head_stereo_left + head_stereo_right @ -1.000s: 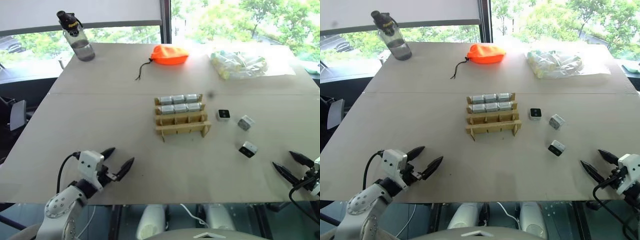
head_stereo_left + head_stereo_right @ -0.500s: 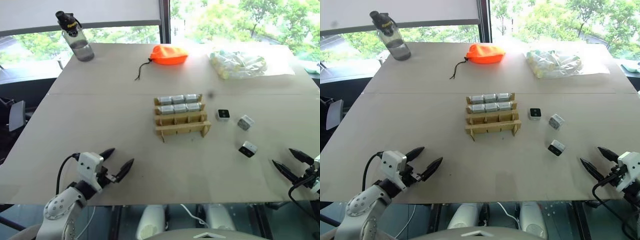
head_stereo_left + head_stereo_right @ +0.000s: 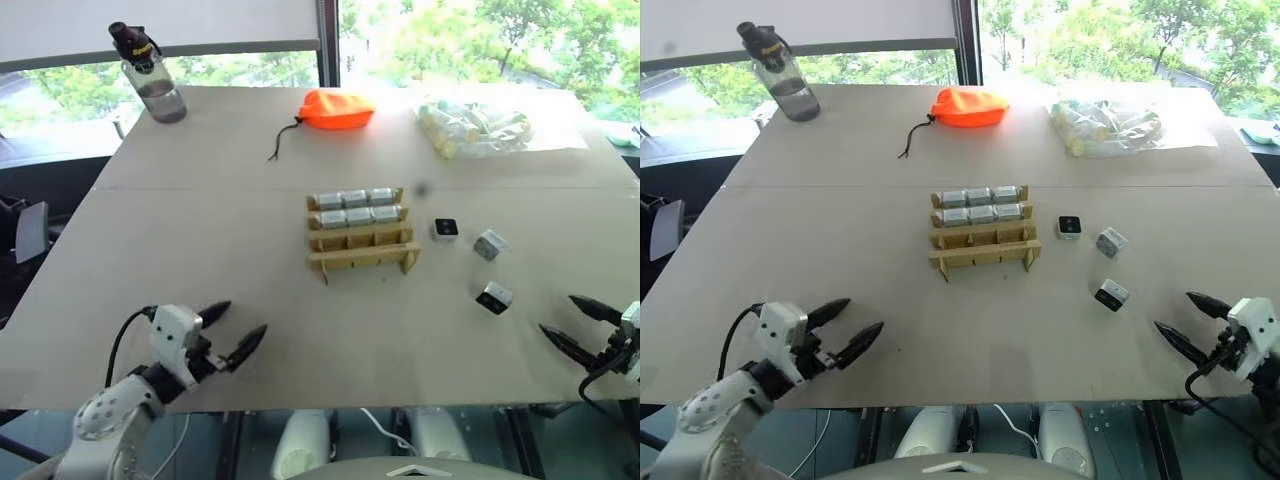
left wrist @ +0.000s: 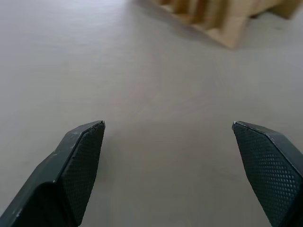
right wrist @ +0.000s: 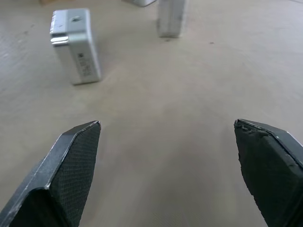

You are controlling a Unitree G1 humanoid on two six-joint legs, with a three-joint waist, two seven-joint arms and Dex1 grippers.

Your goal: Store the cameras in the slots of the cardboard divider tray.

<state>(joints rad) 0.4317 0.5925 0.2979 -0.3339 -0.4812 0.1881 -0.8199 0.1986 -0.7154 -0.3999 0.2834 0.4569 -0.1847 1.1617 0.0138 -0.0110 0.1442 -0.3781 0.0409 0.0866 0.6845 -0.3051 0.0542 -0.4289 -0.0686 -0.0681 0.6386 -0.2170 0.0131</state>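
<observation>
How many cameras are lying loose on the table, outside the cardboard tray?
3, all right of the cardboard divider tray: one nearest it, one further right, one nearest the right gripper.

Daylight pours in from the windows (image 3: pixel 440 40) behind the far edge of the surface (image 3: pixel 200 250), washing the trees outside nearly white. Glare bleaches the clear bag (image 3: pixel 475 128) at the far right corner. Shadows are soft and short beneath the cardboard divider tray (image 3: pixel 362 240). In the left wrist view the tray blurs out of focus; in the right wrist view, a camera (image 5: pixel 75 45) is fairly sharp.
</observation>
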